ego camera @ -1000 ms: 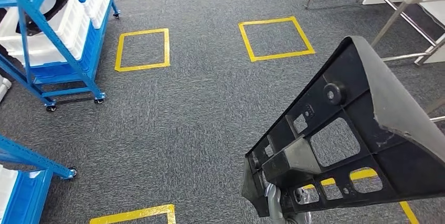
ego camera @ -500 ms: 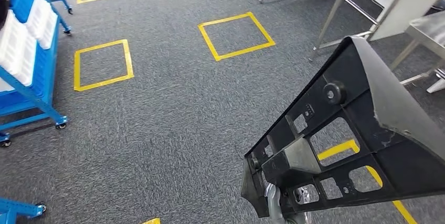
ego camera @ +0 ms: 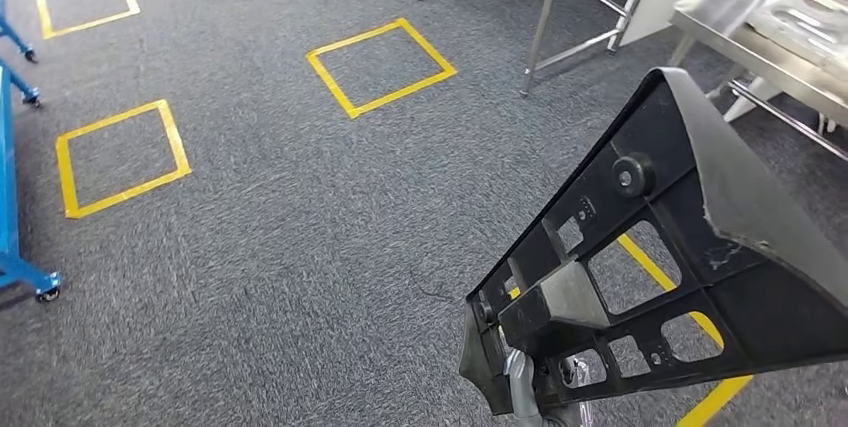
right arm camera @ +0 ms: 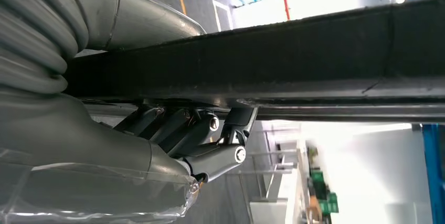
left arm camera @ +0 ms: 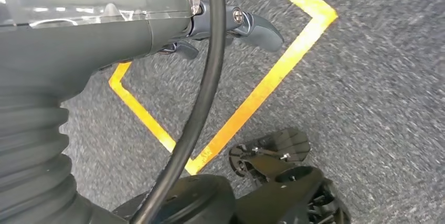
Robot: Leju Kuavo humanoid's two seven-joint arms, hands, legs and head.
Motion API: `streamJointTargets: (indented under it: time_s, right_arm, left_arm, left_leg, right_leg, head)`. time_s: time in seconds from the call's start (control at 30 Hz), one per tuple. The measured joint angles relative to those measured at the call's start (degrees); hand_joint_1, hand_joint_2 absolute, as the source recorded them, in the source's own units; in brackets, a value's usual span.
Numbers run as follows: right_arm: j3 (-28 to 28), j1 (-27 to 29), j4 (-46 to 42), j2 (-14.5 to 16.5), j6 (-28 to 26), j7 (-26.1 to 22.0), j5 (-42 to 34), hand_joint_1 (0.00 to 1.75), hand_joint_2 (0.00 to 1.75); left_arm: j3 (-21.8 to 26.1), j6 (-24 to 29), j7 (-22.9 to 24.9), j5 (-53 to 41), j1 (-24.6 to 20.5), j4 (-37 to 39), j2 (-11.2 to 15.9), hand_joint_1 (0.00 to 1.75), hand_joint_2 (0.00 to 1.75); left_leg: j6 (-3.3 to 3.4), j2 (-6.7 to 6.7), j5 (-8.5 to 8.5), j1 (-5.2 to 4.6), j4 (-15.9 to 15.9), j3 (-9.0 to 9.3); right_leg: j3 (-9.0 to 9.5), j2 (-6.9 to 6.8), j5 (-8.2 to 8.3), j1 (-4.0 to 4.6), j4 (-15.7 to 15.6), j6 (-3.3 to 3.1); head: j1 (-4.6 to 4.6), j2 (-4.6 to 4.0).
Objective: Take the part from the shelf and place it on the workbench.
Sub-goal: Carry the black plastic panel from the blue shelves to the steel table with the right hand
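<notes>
black part (ego camera: 690,247) in right hand (right arm camera: 173,140)

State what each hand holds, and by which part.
Right hand grips the black part at its narrow lower end. Left hand holds nothing.

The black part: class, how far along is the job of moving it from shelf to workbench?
Done: the black part is off the shelf. In hand: the right hand grips it above the carpet. Left: reaching the steel workbench ahead on the right and setting the part down. The left hand hangs empty.
</notes>
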Motion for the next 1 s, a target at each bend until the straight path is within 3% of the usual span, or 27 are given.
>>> streamJointTargets:
  time_s: [0.07, 0.13, 0.2, 0.23, 0.27, 0.3, 0.33, 0.37, 0.43, 0.5, 0.57, 0.63, 0.7, 0.77, 0.8, 0.83, 0.87, 0.93, 1.0]
  right_arm:
    - [0.0, 0.1, 0.0, 0.0, 0.0, 0.0, 0.0, 1.75, 1.75]
    - [0.0, 0.2, 0.0, 0.0, 0.0, 0.0, 0.1, 1.75, 1.75]
    - [0.0, 0.1, 0.0, 0.1, 0.0, 0.1, 0.2, 1.75, 1.75]
    - [0.0, 0.1, 0.0, 0.1, 0.0, 0.1, 0.2, 1.75, 1.75]
    - [0.0, 0.1, 0.0, 0.1, 0.0, 0.1, 0.3, 1.75, 1.75]
    - [0.0, 0.2, 0.0, 0.1, 0.0, 0.2, 0.3, 1.75, 1.75]
    - [0.0, 0.2, 0.0, 0.1, 0.0, 0.3, 0.4, 1.75, 1.75]
    - [0.0, 0.2, 0.0, 0.1, -0.1, 0.4, 0.4, 1.75, 1.75]
    - [0.0, 0.2, 0.0, 0.1, -0.2, 0.5, 0.5, 1.75, 1.75]
    - [0.0, 0.2, 0.0, 0.1, -0.3, 0.5, 0.7, 1.75, 1.75]
    - [0.0, 0.2, 0.0, 0.1, -0.3, 0.6, 0.9, 1.75, 1.75]
    - [0.0, 0.3, 0.0, 0.0, -0.3, 0.7, 1.0, 1.75, 1.75]
    - [0.0, 0.1, 0.0, 0.0, -0.3, 0.7, 1.0, 1.75, 1.75]
    - [0.0, 0.1, 0.0, 0.0, -0.3, 0.7, 1.0, 1.75, 1.75]
    - [0.0, 0.1, 0.1, 0.0, -0.3, 0.7, 1.0, 1.75, 1.75]
    - [0.0, 0.1, 0.1, 0.0, -0.3, 0.7, 1.0, 1.75, 1.75]
    - [0.0, 0.1, 0.2, 0.0, -0.3, 0.7, 1.0, 1.75, 1.75]
    - [0.0, 0.1, 0.2, 0.0, -0.3, 0.7, 1.0, 1.75, 1.75]
    - [0.0, 0.0, 0.2, 0.0, -0.3, 0.7, 1.0, 1.75, 1.75]
  left_arm:
    - [0.0, 0.0, 0.0, 0.0, -0.2, 0.0, 0.0, 0.0, 1.75]
    - [0.0, 0.0, 0.0, -0.2, -0.3, 0.0, 0.0, 0.0, 1.75]
    - [0.0, 0.0, 0.1, -0.4, -0.3, 0.0, 0.0, 0.0, 1.75]
    - [0.1, 0.0, 0.1, -0.4, -0.2, 0.0, 0.0, 0.0, 1.75]
    - [0.1, -0.1, 0.2, -0.4, -0.1, 0.0, 0.0, 0.0, 1.75]
    - [0.1, -0.1, 0.3, -0.4, -0.1, 0.0, 0.0, 0.0, 1.75]
    - [0.1, -0.1, 0.3, -0.4, 0.0, 0.0, -0.1, 0.0, 1.75]
    - [0.1, -0.2, 0.4, -0.4, -0.1, 0.0, -0.1, 0.0, 1.75]
    - [0.1, -0.2, 0.4, -0.5, 0.0, 0.0, -0.1, 0.0, 1.75]
    - [0.1, -0.2, 0.4, -0.5, 0.1, 0.0, -0.1, 0.0, 1.75]
    - [0.2, -0.2, 0.4, -0.6, 0.0, 0.0, -0.1, 0.0, 1.75]
    - [0.2, -0.2, 0.4, -0.6, 0.0, 0.0, -0.2, 0.0, 1.75]
    - [0.2, -0.2, 0.4, -0.7, 0.1, 0.0, -0.3, 0.0, 1.75]
    - [0.2, -0.2, 0.3, -0.8, 0.2, 0.0, -0.3, 0.0, 1.75]
    - [0.2, -0.2, 0.3, -0.9, 0.2, 0.0, -0.3, 0.0, 1.75]
    - [0.2, -0.2, 0.3, -0.9, 0.2, 0.0, -0.3, 0.0, 1.75]
    - [0.2, -0.2, 0.3, -0.9, 0.2, 0.0, -0.3, 0.0, 1.75]
    - [0.2, -0.2, 0.3, -0.9, 0.1, 0.0, -0.4, 0.0, 1.75]
    - [0.2, -0.2, 0.3, -0.9, 0.1, 0.0, -0.5, 0.0, 1.75]
  left_leg:
    - [-0.52, 0.96, -0.28, 0.03, 0.0, 0.3]
    - [-1.09, -0.64, -1.78, 0.3, 1.8, -0.19]
    - [-1.48, -3.85, -5.42, 0.52, 7.9, -2.84]
    - [-1.57, -4.82, -7.25, 0.55, 12.0, -4.71]
    - [-1.6, -5.24, -8.23, 0.56, 15.1, -6.26]
    - [-1.56, -5.42, -8.04, 0.55, 16.5, -7.04]
    - [-1.43, -5.56, -6.72, 0.55, 15.7, -6.86]
    - [-1.21, -5.94, -4.54, 0.55, 12.8, -5.72]
    - [-0.55, -8.62, -0.8, 0.6, 5.2, -2.67]
    - [-0.09, -10.81, 0.21, 0.52, 1.3, -1.24]
    - [0.31, -10.11, 0.35, 0.48, 0.7, -1.08]
    - [1.01, -8.59, 0.88, 0.69, 0.0, -0.82]
    - [1.52, -6.9, 1.16, 0.74, -0.4, -0.79]
    - [1.67, -5.15, 1.12, 0.64, -0.4, -0.98]
    - [1.65, -4.25, 1.07, 0.62, -0.4, -1.02]
    - [1.57, -3.37, 1.0, 0.62, -0.3, -0.99]
    - [1.44, -2.57, 0.88, 0.62, -0.3, -0.88]
    - [0.99, -1.22, 0.52, 0.48, -0.3, -0.5]
    - [0.39, -0.09, 0.14, 0.2, -0.2, -0.16]
  right_leg:
    - [-0.13, 1.36, 0.13, 0.05, -0.1, -0.64]
    - [-0.07, 2.6, 0.39, -0.2, -0.4, -1.26]
    - [-0.06, 3.82, 0.57, -0.34, -0.6, -1.74]
    - [-0.1, 4.52, 0.6, -0.31, -0.5, -1.89]
    - [-0.12, 5.3, 0.6, -0.24, -0.5, -1.96]
    - [-0.12, 6.13, 0.61, -0.17, -0.4, -1.98]
    - [-0.09, 6.98, 0.61, -0.12, -0.3, -1.98]
    - [-0.04, 7.82, 0.6, -0.09, -0.2, -1.97]
    - [-0.09, 9.4, 0.61, -0.05, 0.0, -1.78]
    - [-0.58, 10.85, 0.82, -0.23, 0.2, -1.14]
    - [-1.05, 12.0, 1.2, -0.48, 0.1, -0.29]
    - [-1.72, 9.77, 0.41, -0.3, 1.2, 0.3]
    - [-4.1, 6.03, -2.83, -0.19, 6.2, 0.66]
    - [-7.32, 4.87, -6.14, -0.45, 13.1, 1.0]
    - [-8.04, 4.71, -6.49, -0.59, 14.8, 1.15]
    - [-7.66, 4.49, -5.77, -0.71, 14.5, 1.26]
    - [-6.14, 4.05, -4.17, -0.78, 12.0, 1.29]
    - [-1.67, 1.62, -0.99, -0.56, 4.4, 1.01]
    - [0.63, -0.18, 0.01, -0.06, 0.0, 0.38]
  head:
    - [0.01, 0.0]
    - [0.01, 0.0]
    - [0.01, 0.0]
    - [0.01, 0.0]
    - [0.01, 0.0]
    - [0.01, 0.0]
    - [0.0, 0.0]
    - [-0.01, 0.0]
    - [0.0, 0.0]
    - [0.01, 0.0]
    - [0.0, 0.0]
    - [0.01, 0.0]
    - [0.02, 0.0]
    - [0.02, 0.0]
    - [0.02, 0.0]
    - [0.02, 0.0]
    - [0.02, 0.0]
    - [0.02, 0.0]
    - [0.01, 0.0]
